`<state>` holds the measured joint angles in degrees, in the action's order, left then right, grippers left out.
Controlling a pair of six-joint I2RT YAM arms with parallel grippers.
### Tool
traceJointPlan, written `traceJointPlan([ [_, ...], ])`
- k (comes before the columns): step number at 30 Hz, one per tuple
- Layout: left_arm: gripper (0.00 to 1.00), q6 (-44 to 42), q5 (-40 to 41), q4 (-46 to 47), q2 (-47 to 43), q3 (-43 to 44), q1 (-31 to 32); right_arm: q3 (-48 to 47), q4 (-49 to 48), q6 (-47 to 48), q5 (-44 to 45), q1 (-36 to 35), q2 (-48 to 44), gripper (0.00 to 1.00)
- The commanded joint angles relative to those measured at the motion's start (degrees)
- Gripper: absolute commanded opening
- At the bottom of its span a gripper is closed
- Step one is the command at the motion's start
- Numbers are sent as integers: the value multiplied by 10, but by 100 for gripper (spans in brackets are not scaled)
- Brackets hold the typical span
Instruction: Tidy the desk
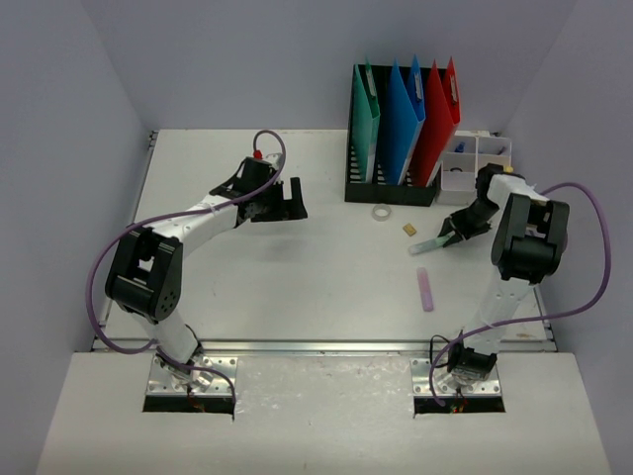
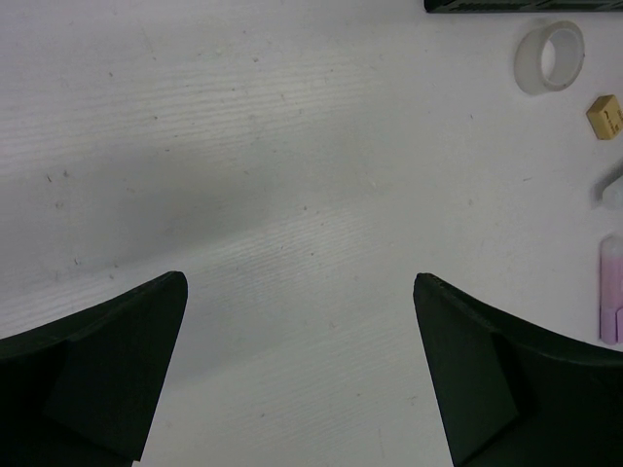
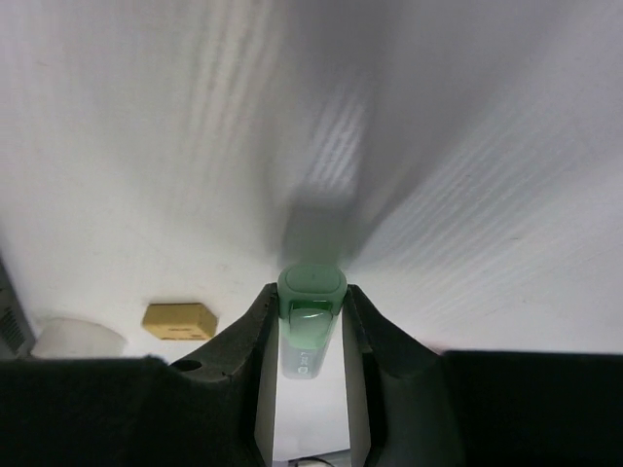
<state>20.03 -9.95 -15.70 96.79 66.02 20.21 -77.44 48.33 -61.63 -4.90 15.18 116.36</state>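
Observation:
The white desk [image 1: 297,287] holds several loose items. My right gripper [image 3: 311,290] is shut on a pale green highlighter [image 3: 311,336], its fingers pressed against both sides just behind the cap. In the top view the highlighter [image 1: 427,244] sticks out to the left of that gripper [image 1: 450,237], low over the desk at the right. My left gripper [image 2: 299,282] stands wide open above bare desk with nothing between its fingers. From above, it [image 1: 289,198] hangs left of centre.
A clear tape roll [image 1: 381,212], a small tan block [image 1: 408,230] and a pink highlighter [image 1: 425,289] lie near the right arm. A black file holder [image 1: 391,190] with green, blue and red folders stands at the back, a clear compartment box [image 1: 473,158] beside it.

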Motion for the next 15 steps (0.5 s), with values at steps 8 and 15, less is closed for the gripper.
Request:
traceJointPlan([
  [8,100,6,-11,21,-11,11,-6,-76,-85,102,-71,2,-59,0],
  [15,100,9,-11,33,-27,-1,-7,80,-198,244,10,1,-228,0],
])
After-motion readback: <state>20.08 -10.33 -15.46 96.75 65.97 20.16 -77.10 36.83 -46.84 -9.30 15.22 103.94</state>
